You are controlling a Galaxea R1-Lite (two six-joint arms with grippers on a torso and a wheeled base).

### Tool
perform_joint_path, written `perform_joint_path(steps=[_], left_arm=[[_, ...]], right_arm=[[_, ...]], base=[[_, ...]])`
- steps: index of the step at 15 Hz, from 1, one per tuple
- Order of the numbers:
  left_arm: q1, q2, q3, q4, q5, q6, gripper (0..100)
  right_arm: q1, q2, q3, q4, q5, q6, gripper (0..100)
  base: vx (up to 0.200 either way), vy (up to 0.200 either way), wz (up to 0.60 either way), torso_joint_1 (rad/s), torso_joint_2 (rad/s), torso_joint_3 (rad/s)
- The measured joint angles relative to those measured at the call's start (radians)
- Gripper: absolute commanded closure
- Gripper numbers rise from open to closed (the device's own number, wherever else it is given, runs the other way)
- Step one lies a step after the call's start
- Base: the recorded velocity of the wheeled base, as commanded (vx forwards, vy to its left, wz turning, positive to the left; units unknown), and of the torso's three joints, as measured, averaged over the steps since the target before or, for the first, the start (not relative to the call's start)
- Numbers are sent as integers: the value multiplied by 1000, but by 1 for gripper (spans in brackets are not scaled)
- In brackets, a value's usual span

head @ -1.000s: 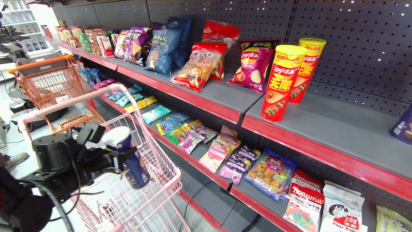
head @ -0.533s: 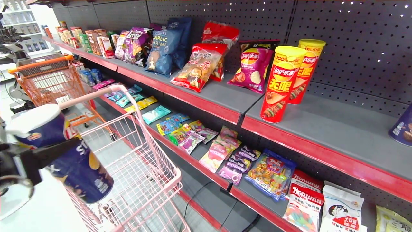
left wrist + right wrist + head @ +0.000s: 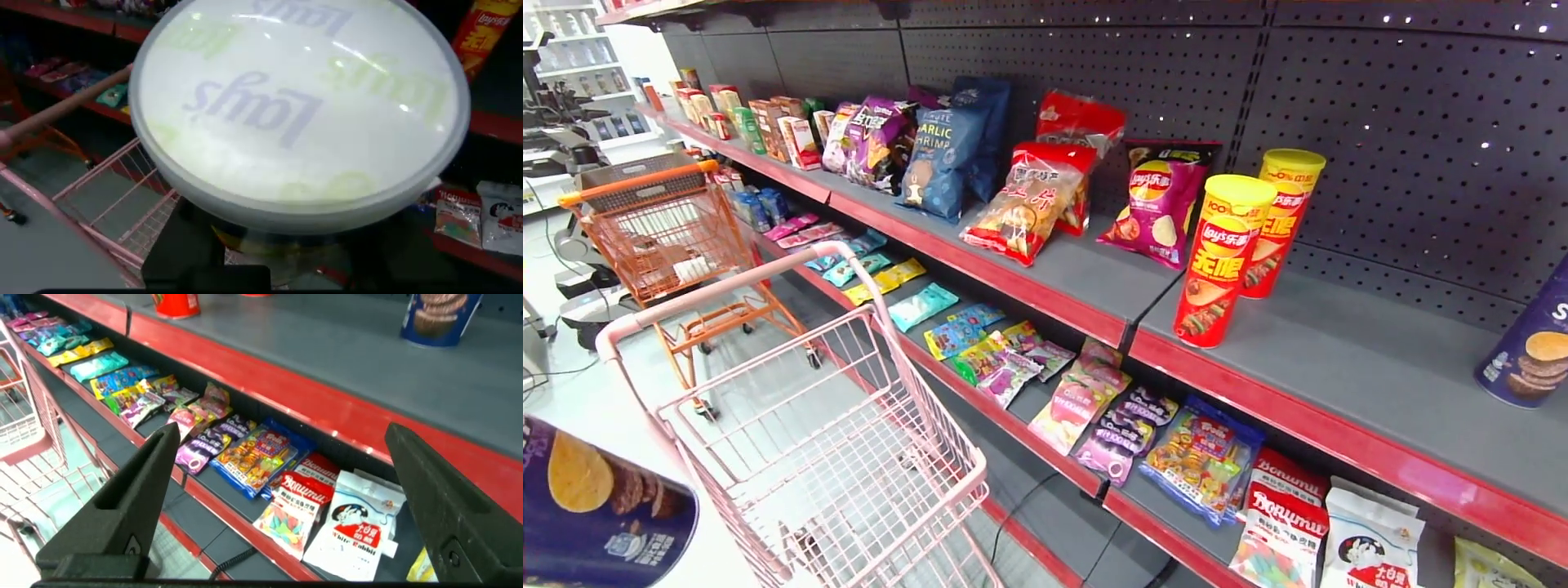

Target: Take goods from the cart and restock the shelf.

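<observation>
The worst risk would be the can (image 3: 605, 506) clipping the rim of the pink cart (image 3: 743, 278) or toppling the red cans (image 3: 1225, 261) on its way to the upper shelf (image 3: 1339, 359), being tall and smooth. Dark blue with a white lid, it hangs low beside the cart, the left pincer (image 3: 286, 245) clamped round its body. The right pincer (image 3: 282, 433) gapes apart, empty.

cart (image 3: 731, 287): pink wire metal; shelf (image 3: 1339, 359): matt grey; can (image 3: 605, 514): glossy, plastic lid (image 3: 298, 106)
</observation>
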Motion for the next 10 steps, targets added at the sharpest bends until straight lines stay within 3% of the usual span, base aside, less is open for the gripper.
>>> perform_joint_path(steps=[4,7,10], left_arm=[[0,-19,23,0,14,20,100],[1,-22,25,1,108,56,100],[-5,-24,26,0,80,70,100]], right_arm=[[0,0,0,0,0,0,0],[0,0,0,0,0,0,0],[0,0,0,0,0,1,0]], base=[[0,0,0,170,-375,-214],[0,0,0,160,-357,-196],[0,0,0,159,-351,-191]])
